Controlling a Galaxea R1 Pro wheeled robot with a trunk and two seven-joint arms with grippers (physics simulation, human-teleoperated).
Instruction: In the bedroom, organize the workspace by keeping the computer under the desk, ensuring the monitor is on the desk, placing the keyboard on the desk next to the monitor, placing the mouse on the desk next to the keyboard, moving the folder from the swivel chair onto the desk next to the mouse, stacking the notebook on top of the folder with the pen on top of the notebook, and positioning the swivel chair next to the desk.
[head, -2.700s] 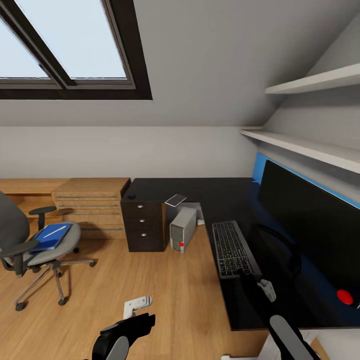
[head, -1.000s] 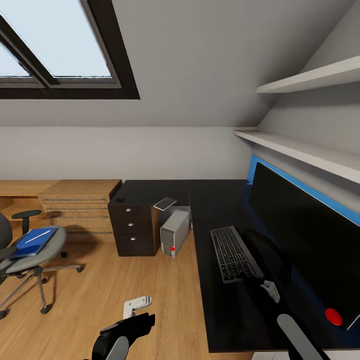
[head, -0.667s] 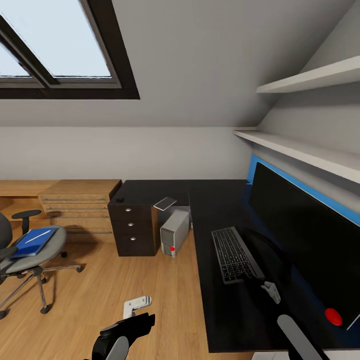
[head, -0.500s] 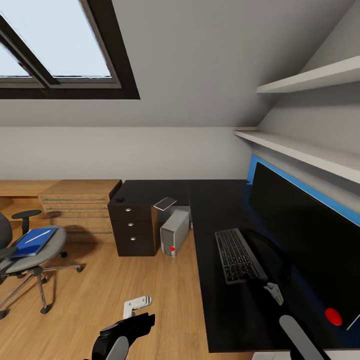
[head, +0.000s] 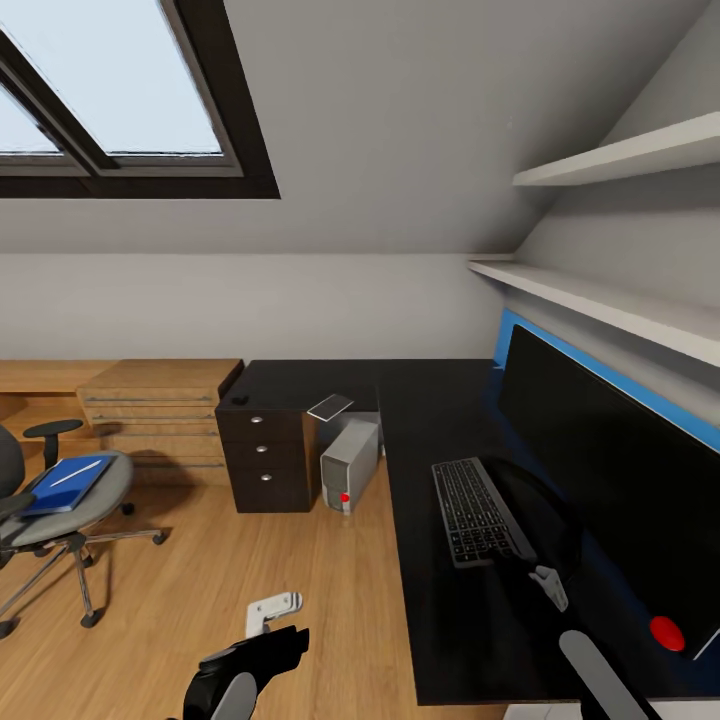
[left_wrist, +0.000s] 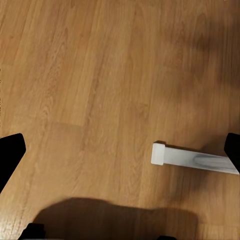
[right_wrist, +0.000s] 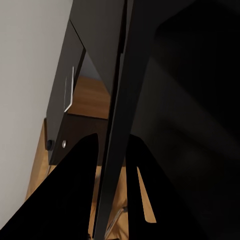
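The black keyboard (head: 478, 512) lies on the black desk (head: 420, 420) in front of the wide monitor (head: 610, 470). My right gripper (head: 548, 586) is shut on the keyboard's near end. In the right wrist view the keyboard's thin edge (right_wrist: 114, 145) runs between the two dark fingers (right_wrist: 75, 190). The left gripper (left_wrist: 120, 155) hangs open over the wooden floor. The mouse (head: 239, 400) and a pale notebook (head: 331, 406) rest on the desk's far wing. The computer (head: 350, 462) stands under the desk. The blue folder (head: 62, 486), with the white pen (head: 78, 473) on it, sits on the swivel chair (head: 95, 500).
A light wooden drawer unit (head: 150, 405) stands against the back wall beside the desk's dark drawers (head: 265, 460). A red round thing (head: 666, 632) lies by the monitor's near end. Two shelves (head: 620, 160) hang above the monitor. A white bar (left_wrist: 195, 161) shows below the left gripper.
The camera swung to the right early on. Since then my right gripper has slid the keyboard a little to the right, toward the monitor. The left arm has stayed still.
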